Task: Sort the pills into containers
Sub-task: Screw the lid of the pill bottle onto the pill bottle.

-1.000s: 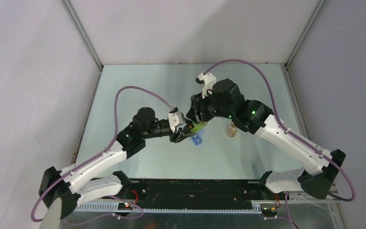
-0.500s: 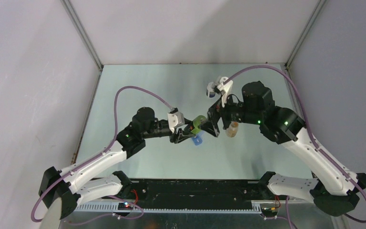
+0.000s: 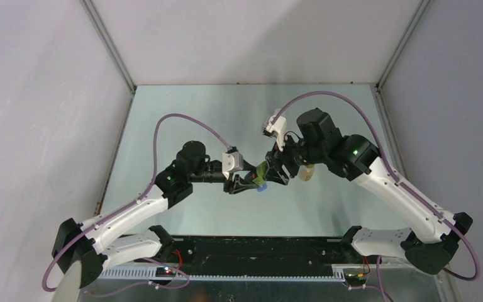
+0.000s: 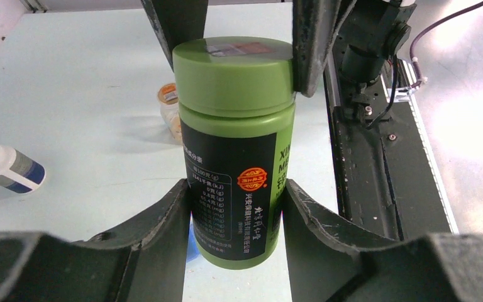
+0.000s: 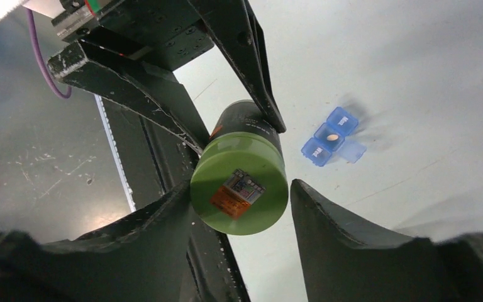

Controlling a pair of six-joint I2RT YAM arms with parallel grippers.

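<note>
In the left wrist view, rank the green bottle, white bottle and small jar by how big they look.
1. green bottle, nearest the camera.
2. white bottle.
3. small jar, partly hidden, so last place is unsure.

Left gripper [image 3: 249, 181] clamped; right gripper [image 3: 276, 172] parted, facing it.

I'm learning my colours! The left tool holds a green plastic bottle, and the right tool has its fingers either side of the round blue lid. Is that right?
Not quite: the round lid is green, not blue, as the right wrist view shows. The rest stands: the left tool holds the green plastic bottle, and the right tool has its fingers either side of the lid.
</note>
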